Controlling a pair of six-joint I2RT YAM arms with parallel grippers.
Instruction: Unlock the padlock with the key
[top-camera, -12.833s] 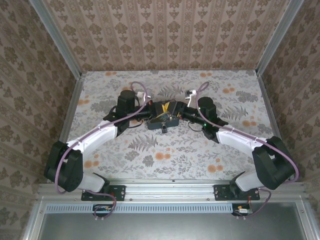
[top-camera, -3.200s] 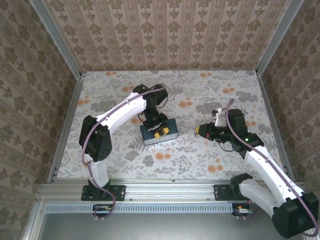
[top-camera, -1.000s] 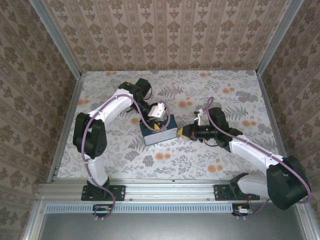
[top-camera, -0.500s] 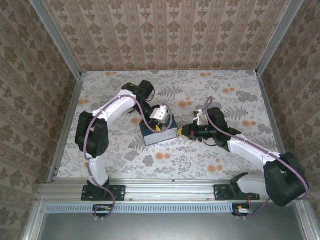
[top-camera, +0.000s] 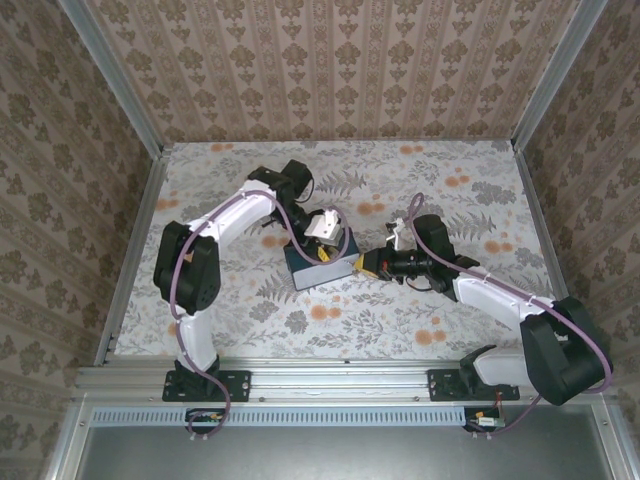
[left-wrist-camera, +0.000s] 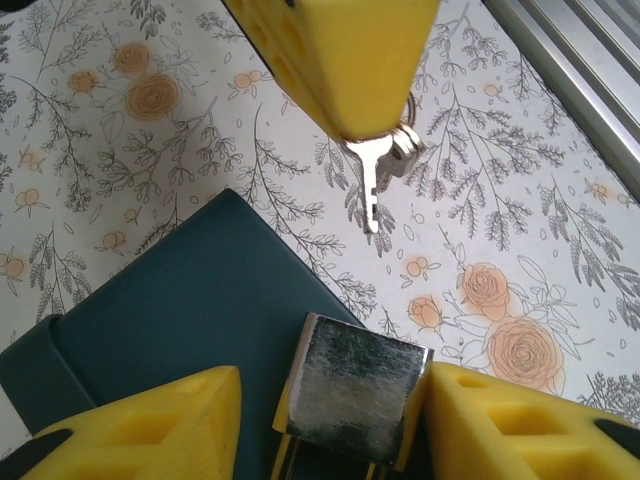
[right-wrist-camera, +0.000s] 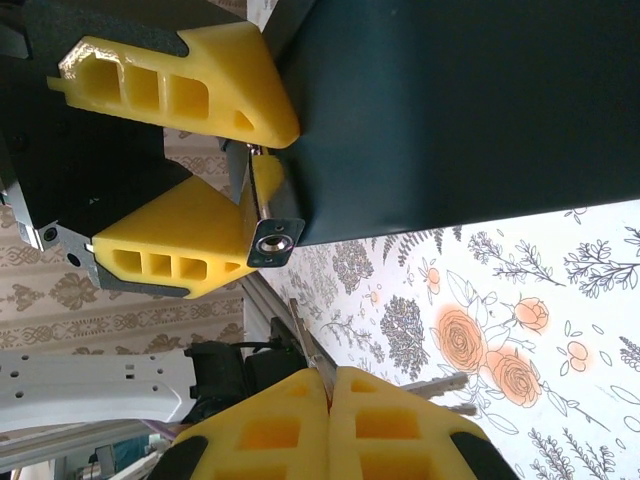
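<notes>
A silver padlock (left-wrist-camera: 352, 392) lies on the dark blue box (left-wrist-camera: 170, 300), near the middle of the table (top-camera: 318, 268). My left gripper (left-wrist-camera: 335, 388) stands open around the lock. Its right finger (left-wrist-camera: 520, 420) touches the lock's side, and its left finger (left-wrist-camera: 150, 430) is a small gap away. In the right wrist view the padlock's round keyhole face (right-wrist-camera: 274, 240) points out from between those yellow fingers. My right gripper (right-wrist-camera: 330, 378) is shut on the key (right-wrist-camera: 306, 338), just right of the box (top-camera: 362, 266). From the left wrist, the key (left-wrist-camera: 373, 192) hangs blade-down below the right fingers (left-wrist-camera: 350, 60).
A key ring with spare keys (right-wrist-camera: 445, 384) dangles beside the held key. The floral table (top-camera: 400, 315) has papered walls on three sides. A metal rail (top-camera: 340, 378) runs along the near edge. There is free room in front of the box.
My left gripper has opened around the padlock and settled lower on the box. The right gripper, now shut on the key, has moved toward the near edge.
</notes>
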